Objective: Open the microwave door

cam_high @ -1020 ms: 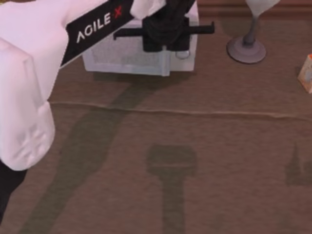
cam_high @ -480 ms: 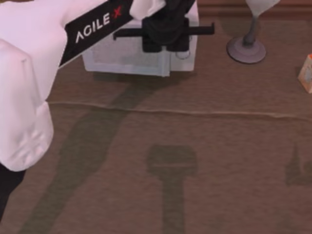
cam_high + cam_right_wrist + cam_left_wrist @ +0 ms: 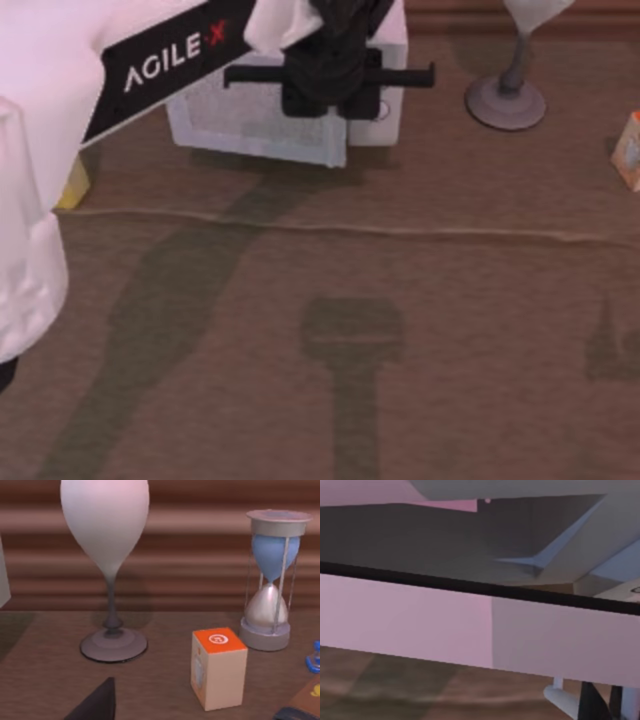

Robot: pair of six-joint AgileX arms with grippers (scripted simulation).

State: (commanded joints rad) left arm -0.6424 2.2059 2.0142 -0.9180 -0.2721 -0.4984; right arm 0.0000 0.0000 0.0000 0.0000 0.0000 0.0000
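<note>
Your left gripper [image 3: 335, 85] sits at twelve o'clock against the microwave door [image 3: 255, 120], whose handle edge stands slightly proud of the microwave [image 3: 393, 40]; whether its fingers grip cannot be told. The right arm is parked out of view.

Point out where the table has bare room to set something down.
Bare: the broad near table, and the strip between microwave and glass. Crowded: the far edge, where the left gripper works at the door, and around the box on the right.

The brown table [image 3: 450, 300] carries the microwave [image 3: 392, 40], a wine glass [image 3: 506, 100] and an orange-topped box [image 3: 628, 150].
</note>
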